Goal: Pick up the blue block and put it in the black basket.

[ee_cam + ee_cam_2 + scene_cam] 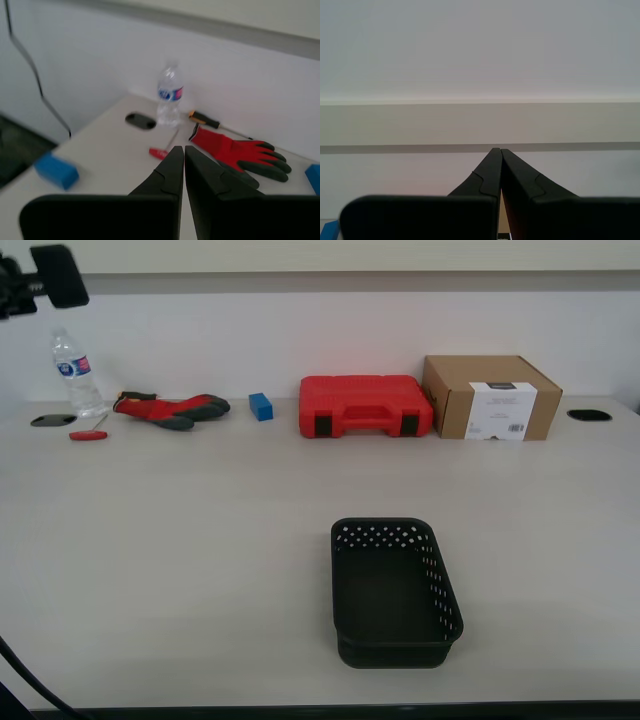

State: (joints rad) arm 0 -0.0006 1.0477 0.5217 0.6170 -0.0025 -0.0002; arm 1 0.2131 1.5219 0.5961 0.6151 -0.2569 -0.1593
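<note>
The blue block shows only in the first wrist view, lying on the table near its end edge, on the near side of a dark table grommet. My first gripper is shut and empty, held high above the table and apart from the block. The black basket stands empty in the front middle of the exterior view. My second gripper is shut and empty and faces the wall. A black part of an arm shows at the exterior view's top left.
Along the back wall stand a water bottle, red-and-black gloves, a small blue block, a red plastic case and a cardboard box. A red-handled tool lies by the bottle.
</note>
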